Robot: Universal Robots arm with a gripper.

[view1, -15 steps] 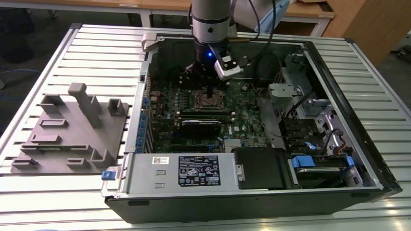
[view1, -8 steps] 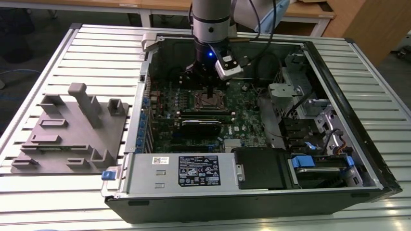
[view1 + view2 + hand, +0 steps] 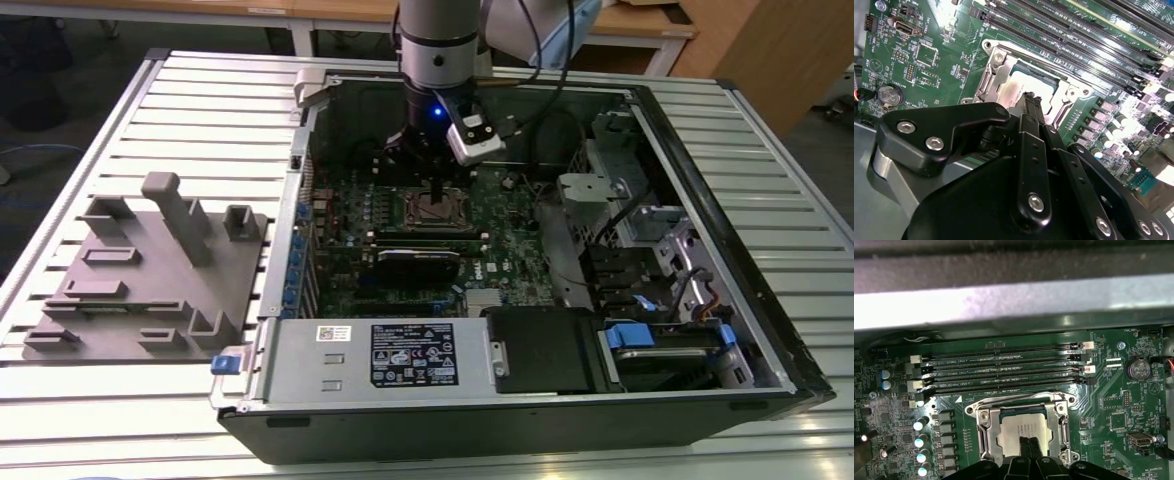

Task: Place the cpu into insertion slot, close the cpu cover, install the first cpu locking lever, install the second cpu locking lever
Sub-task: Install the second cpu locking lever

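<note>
The cpu (image 3: 1021, 426) lies flat in the insertion slot (image 3: 438, 208) on the green motherboard, its silvery top showing through the window of the cpu cover (image 3: 985, 432). The cover (image 3: 985, 85) rests down around the chip. A thin metal locking lever (image 3: 1019, 399) runs along a socket edge at right angles to the memory slots. My gripper (image 3: 1028, 441) stands straight above the socket inside the computer case. Its two black fingers are shut together with nothing between them. Their tips (image 3: 1030, 97) sit at the chip's (image 3: 1016, 85) top surface, near one edge of the window.
Long black memory slots (image 3: 1004, 371) lie just beyond the socket. A black card (image 3: 416, 266) stands upright beside the socket. Case walls, a power supply (image 3: 387, 355) and drive bays (image 3: 667, 345) hem the board in. A grey fixture (image 3: 147, 270) sits on the table at the exterior view's left.
</note>
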